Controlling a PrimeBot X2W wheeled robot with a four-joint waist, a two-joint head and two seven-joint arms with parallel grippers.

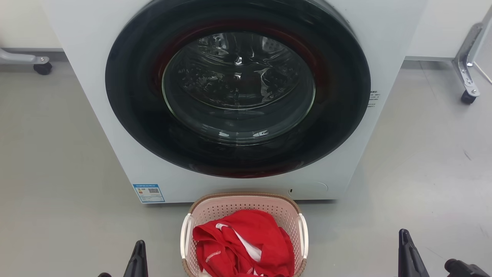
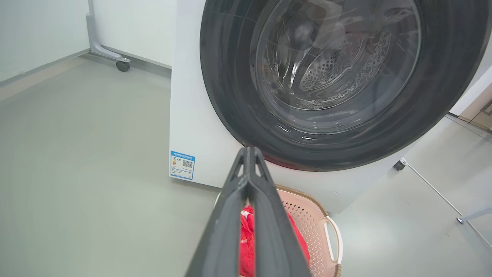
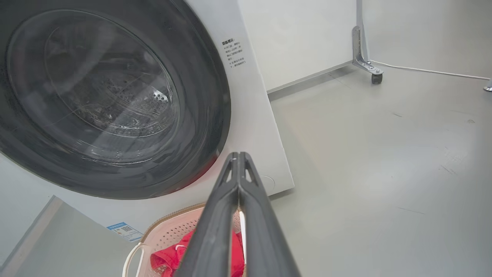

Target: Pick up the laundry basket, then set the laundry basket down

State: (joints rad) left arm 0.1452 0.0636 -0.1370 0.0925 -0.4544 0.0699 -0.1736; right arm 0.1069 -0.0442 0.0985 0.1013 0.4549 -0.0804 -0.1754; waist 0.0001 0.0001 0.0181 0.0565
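Observation:
The laundry basket [image 1: 234,206], pale pink with a brown rim and white side handles, stands on the floor right in front of the washing machine and holds a red garment [image 1: 246,242]. My left gripper [image 1: 139,246] is shut and empty, apart from the basket on its right. On the other side, well clear of the basket, my right gripper [image 1: 403,235] is also shut and empty. In the left wrist view the shut fingers [image 2: 250,154] point over the basket [image 2: 307,219]. In the right wrist view the shut fingers [image 3: 237,157] rise above the basket [image 3: 169,234].
A white front-loading washing machine [image 1: 96,96] with a dark round door [image 1: 238,84], closed, stands behind the basket. Wheeled metal frame legs [image 1: 467,69] stand at the back right and back left [image 1: 27,61]. Grey floor spreads to both sides.

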